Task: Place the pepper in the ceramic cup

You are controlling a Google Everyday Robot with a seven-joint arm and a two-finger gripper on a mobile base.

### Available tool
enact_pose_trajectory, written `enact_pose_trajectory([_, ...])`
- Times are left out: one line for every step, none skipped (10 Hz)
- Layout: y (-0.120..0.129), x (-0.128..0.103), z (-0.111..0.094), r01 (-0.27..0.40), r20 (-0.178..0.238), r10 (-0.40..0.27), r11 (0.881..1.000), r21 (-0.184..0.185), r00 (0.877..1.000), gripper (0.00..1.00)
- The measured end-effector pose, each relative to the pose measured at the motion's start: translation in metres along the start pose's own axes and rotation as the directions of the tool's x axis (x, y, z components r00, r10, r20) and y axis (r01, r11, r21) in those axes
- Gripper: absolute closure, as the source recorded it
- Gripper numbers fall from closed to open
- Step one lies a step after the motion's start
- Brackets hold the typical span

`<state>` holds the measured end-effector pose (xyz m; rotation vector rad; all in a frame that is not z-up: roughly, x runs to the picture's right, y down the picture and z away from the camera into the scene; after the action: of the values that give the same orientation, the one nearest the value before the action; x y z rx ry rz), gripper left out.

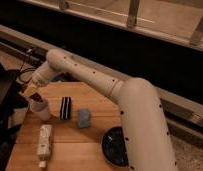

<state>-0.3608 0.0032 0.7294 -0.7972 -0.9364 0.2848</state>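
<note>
On the desk, the black bowl sits nearest, well right of the hand and seemingly empty. Farther off, the hand hovers just above the ceramic cup; the pepper sits at its mouth. Whether the hand grips it, I cannot tell. Judged step: the drop; next, release and lift away.

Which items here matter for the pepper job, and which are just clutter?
In play: pepper, at the mouth of the ceramic cup; claw just above the cup.

Clutter: striped block, blue sponge, patterned bottle, black bowl.
</note>
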Motion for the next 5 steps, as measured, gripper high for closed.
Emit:
enact_pose_trajectory([0.003, 0.000, 0.006, 0.014, 0.040, -0.014, 1.000, -0.003, 0.999, 0.79])
enact_pose_trajectory([0.005, 0.002, 0.011, 0.018, 0.054, -0.018, 1.000, -0.006, 0.998, 0.69])
enact_pose_trajectory([0.004, 0.003, 0.011, 0.018, 0.055, -0.018, 1.000, -0.002, 0.998, 0.59])
enact_pose_trajectory([0.004, 0.007, 0.012, 0.014, 0.058, -0.014, 1.000, 0.003, 0.998, 0.49])
enact_pose_trajectory([0.003, 0.011, 0.011, 0.007, 0.060, -0.008, 1.000, 0.010, 0.998, 0.41])
